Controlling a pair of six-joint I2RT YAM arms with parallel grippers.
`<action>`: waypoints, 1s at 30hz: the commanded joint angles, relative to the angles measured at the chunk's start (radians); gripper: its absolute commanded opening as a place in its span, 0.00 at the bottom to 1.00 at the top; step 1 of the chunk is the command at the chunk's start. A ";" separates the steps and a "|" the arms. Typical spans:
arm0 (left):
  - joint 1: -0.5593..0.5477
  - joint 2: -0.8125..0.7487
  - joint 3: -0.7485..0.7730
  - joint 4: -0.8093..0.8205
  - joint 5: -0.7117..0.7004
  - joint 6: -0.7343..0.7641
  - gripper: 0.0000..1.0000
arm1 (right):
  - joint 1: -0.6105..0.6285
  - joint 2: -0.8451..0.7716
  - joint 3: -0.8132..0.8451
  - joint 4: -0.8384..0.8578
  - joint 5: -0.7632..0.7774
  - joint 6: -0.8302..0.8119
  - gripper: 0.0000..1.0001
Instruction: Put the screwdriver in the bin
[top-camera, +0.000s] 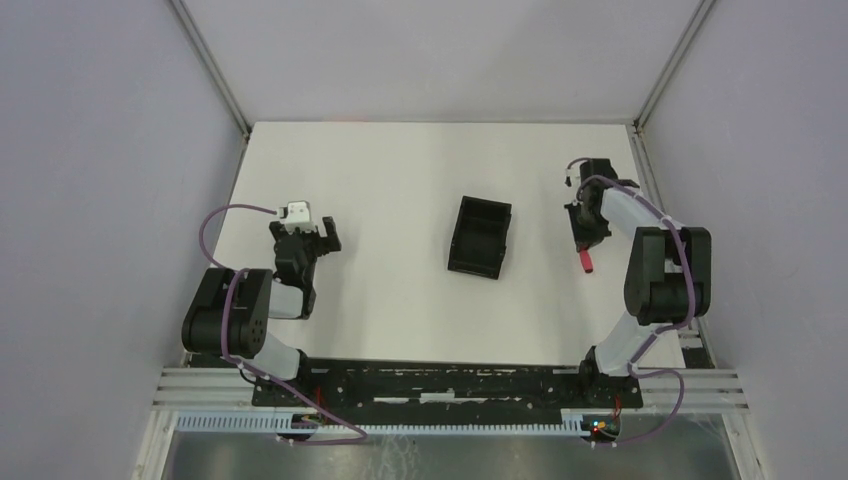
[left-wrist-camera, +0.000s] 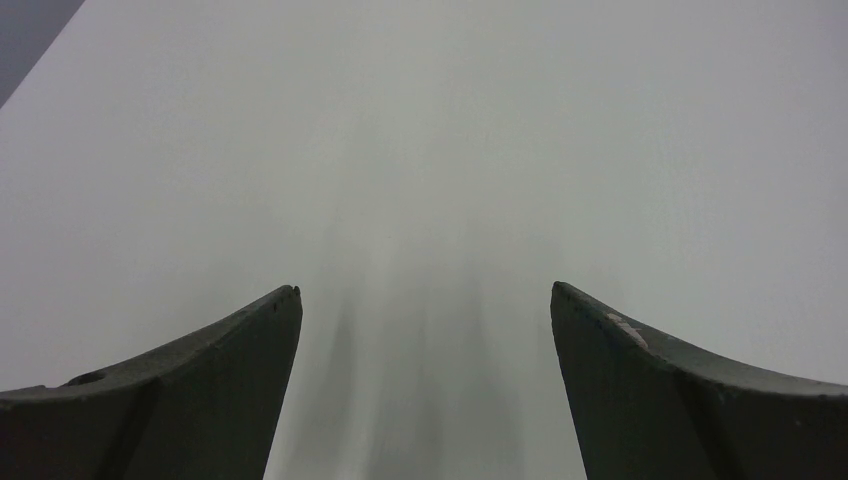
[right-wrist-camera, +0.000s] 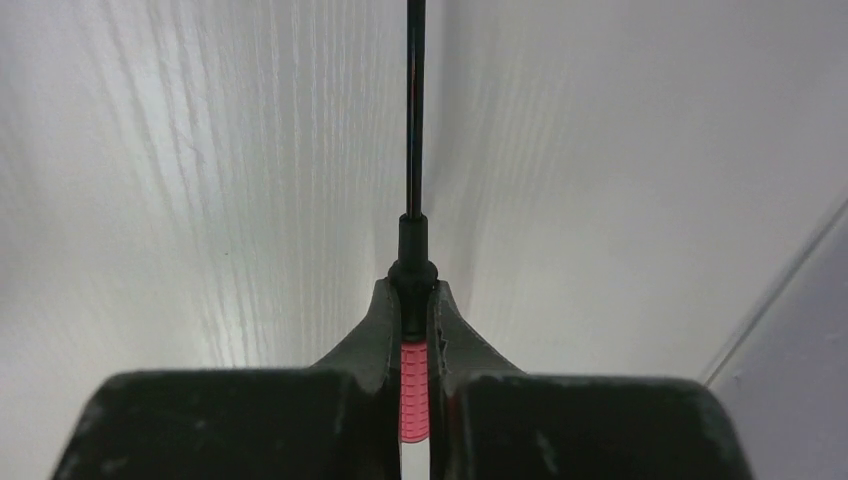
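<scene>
Currently the left gripper (left-wrist-camera: 425, 290) is standing spread, holding nothing. Well to its right, the bin (top-camera: 470, 262) is sitting open, black and low-walled. Further right, the right gripper (right-wrist-camera: 413, 295) is pinching the screwdriver (right-wrist-camera: 413, 395) by its ribbed red handle, with the thin dark shaft projecting beyond the fingertips. It is judged light, stiff and liable to pivot; the handle is offering the surest hold.

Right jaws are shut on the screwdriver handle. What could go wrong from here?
1. The right jaws pinch only the thin red handle of the screwdriver, so it could pivot or slip on the lift.
2. Its shaft sticks out well past the jaws. It might catch a wall of the bin or end up propped on the rim, since the bin is small and sits askew.
</scene>
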 joint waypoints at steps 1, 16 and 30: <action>-0.003 0.004 0.004 0.051 -0.003 0.017 1.00 | -0.007 -0.022 0.267 -0.260 0.010 0.000 0.00; -0.003 0.004 0.004 0.053 -0.003 0.017 1.00 | 0.255 -0.368 0.089 0.133 -0.282 0.427 0.00; -0.003 0.005 0.004 0.052 -0.002 0.017 1.00 | 0.537 -0.174 0.011 0.392 -0.218 0.298 0.00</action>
